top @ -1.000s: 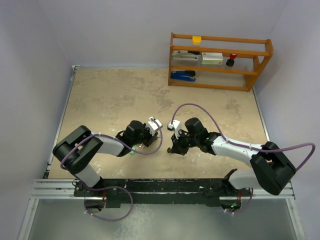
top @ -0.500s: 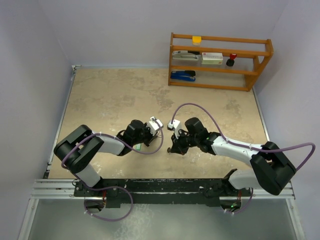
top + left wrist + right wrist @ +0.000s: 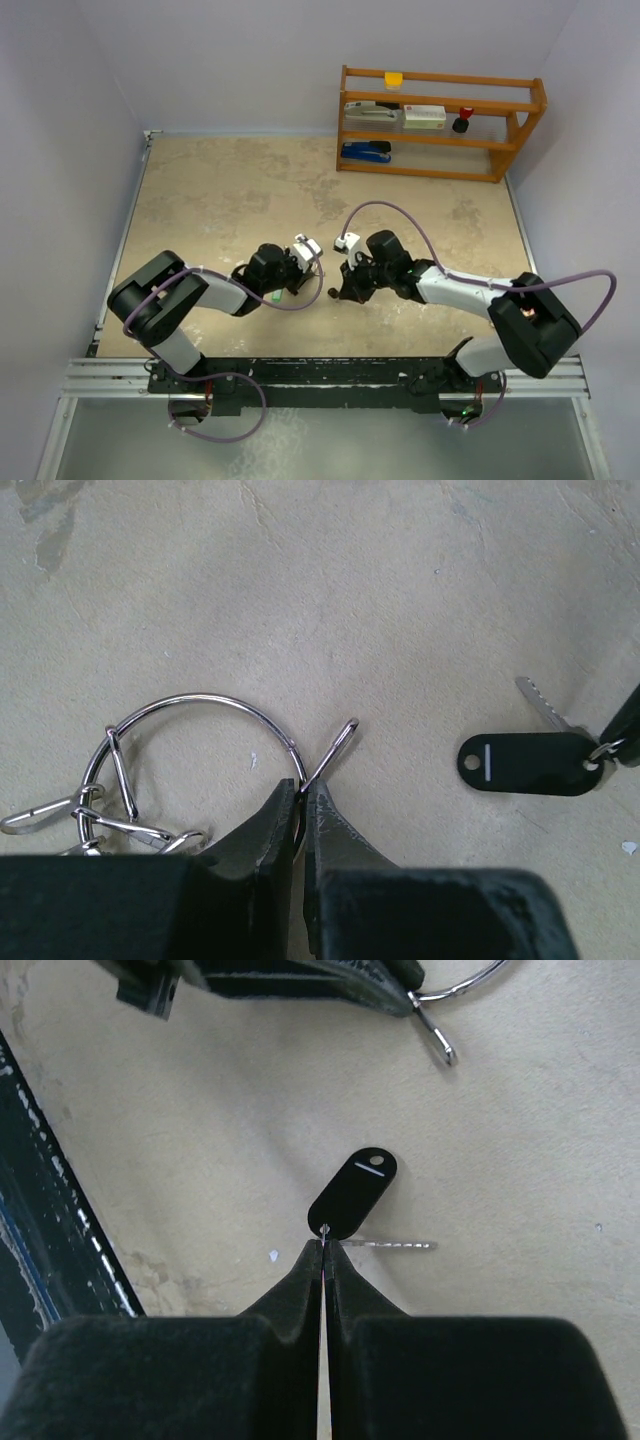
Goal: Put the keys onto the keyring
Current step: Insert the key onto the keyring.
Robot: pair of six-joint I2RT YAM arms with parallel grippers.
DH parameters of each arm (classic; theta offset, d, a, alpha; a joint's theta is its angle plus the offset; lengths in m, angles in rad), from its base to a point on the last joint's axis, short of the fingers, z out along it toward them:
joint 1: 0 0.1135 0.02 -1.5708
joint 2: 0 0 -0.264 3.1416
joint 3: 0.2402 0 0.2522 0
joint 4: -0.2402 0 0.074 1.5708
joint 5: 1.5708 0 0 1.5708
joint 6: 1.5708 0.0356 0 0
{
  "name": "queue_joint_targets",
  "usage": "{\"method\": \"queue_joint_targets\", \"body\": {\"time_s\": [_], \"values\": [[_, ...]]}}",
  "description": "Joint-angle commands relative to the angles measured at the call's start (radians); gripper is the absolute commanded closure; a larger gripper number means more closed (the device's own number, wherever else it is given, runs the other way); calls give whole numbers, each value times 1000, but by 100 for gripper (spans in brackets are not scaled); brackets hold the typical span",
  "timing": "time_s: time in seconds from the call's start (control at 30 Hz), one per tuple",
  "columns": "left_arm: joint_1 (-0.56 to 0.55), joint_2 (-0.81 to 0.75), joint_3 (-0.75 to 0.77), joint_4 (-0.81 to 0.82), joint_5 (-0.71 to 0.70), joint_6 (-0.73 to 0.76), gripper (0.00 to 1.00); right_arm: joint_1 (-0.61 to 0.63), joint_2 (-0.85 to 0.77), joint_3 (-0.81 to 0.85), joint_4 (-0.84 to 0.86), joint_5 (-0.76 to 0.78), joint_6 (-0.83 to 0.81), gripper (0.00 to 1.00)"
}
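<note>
Left gripper (image 3: 302,795), open before, now tight on keyring (image 3: 200,697); right gripper (image 3: 322,1250) tight on black-tagged key (image 3: 352,1193)

The left arm (image 3: 215,291) and right arm (image 3: 455,288) had white shells between chunky black joints, looping purple cables (image 3: 385,205) (a white block (image 3: 347,242) by each wrist) and matte black fingers (image 3: 255,845).

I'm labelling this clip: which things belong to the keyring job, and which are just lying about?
Job: keyring, pinched by left gripper; black-tagged key, pinched by right gripper; silver pieces on the ring.
Lying about: wooden shelf, blue stapler, white box.
</note>
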Motion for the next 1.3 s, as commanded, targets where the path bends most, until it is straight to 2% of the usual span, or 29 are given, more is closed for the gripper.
{"method": "queue_joint_targets", "body": {"time_s": [0.0,0.33,0.6,0.87,1.13,1.27], "values": [[-7,-21,-31,80,-36,-61,100,-3,48,69,97,49,61,100],[-40,25,-78,256,-156,-143,100,-2,196,178,184,95,172,100],[-78,44,-101,329,-299,-160,100,0,266,274,81,140,199,100],[-86,68,-105,374,-301,-168,100,0,289,300,69,167,200,100],[-89,55,-123,408,-379,-196,100,0,206,262,65,137,113,100],[-89,39,-119,389,-419,-201,100,0,108,259,-60,168,38,100]]}}
